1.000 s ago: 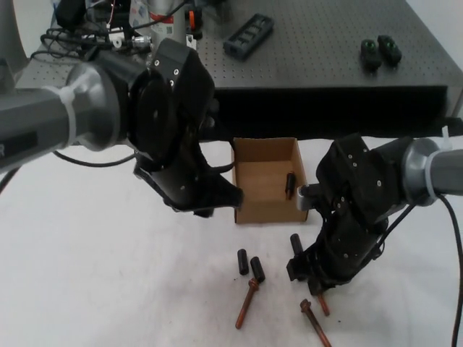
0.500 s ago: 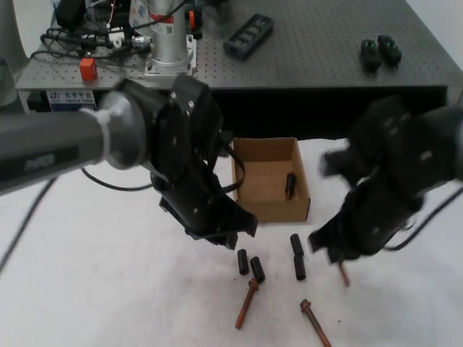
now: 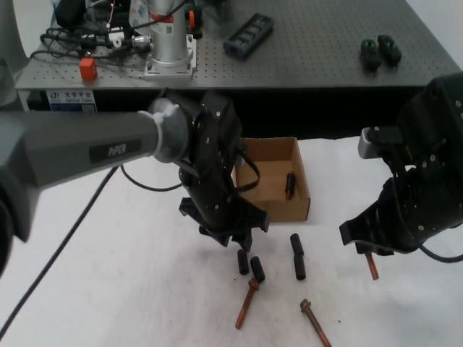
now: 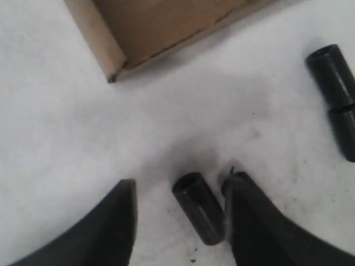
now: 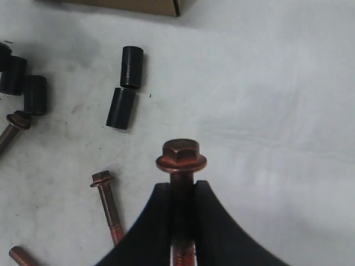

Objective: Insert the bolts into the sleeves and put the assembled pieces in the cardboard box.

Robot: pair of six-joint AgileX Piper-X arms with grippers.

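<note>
My left gripper [image 4: 183, 184] is open and low over the white cloth, with one black sleeve [image 4: 198, 208] lying between its fingers. In the high view this gripper [image 3: 233, 237] hangs just in front of the cardboard box [image 3: 249, 155], above two sleeves [image 3: 249, 265]. My right gripper [image 5: 182, 187] is shut on a copper bolt [image 5: 181, 158], head outward, held above the cloth at the right [image 3: 371, 265]. Two more sleeves [image 5: 126, 88] lie end to end. Two loose bolts [image 3: 246, 303] [image 3: 315, 322] lie nearer the front. An assembled piece [image 3: 290, 184] lies in the box.
A grey perforated bench [image 3: 325, 50] runs behind the box, carrying a black tray [image 3: 248, 34], two black knobs [image 3: 380, 52] and cables at the far left. White cloth spreads open to the left and front left.
The left arm came down and rightward from beside the box to the sleeves. The right arm lifted a bolt off the cloth and carried it right.
</note>
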